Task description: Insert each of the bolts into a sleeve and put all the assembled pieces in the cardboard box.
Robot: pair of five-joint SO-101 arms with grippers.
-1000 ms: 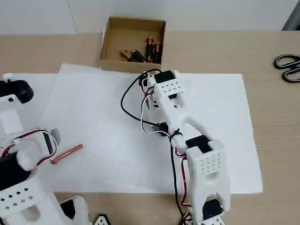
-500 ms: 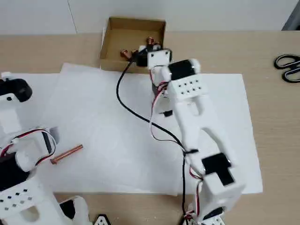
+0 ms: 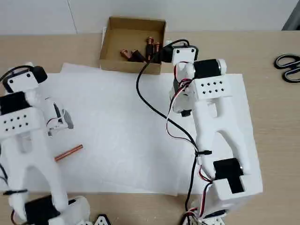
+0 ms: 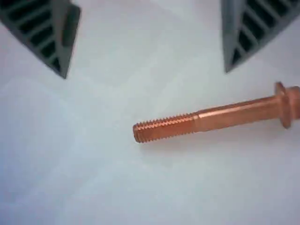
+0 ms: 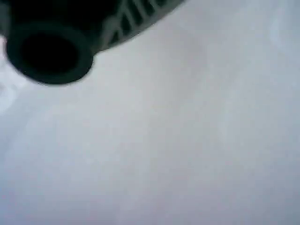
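Observation:
A copper bolt (image 3: 68, 153) lies on the white sheet (image 3: 122, 126) at the left. My left gripper (image 3: 61, 118) hangs just beyond it; in the left wrist view the gripper (image 4: 145, 42) is open, both grey fingers apart above the bolt (image 4: 211, 117), not touching it. My right gripper (image 3: 180, 101) hangs over the sheet near the cardboard box (image 3: 108, 44). It is shut on a black sleeve (image 5: 49, 54), whose round opening faces the right wrist camera. Several copper-and-black assembled pieces (image 3: 143, 52) lie in the box.
Black scissors (image 3: 288, 65) lie on the wooden table at the far right. The right arm's cables loop over the sheet's middle (image 3: 159, 112). Bare sheet stretches between the two arms.
The right arm swung from the sheet's middle toward the box, then to the right. The left arm came forward over the sheet, bringing its gripper above the bolt. The bolt stayed put.

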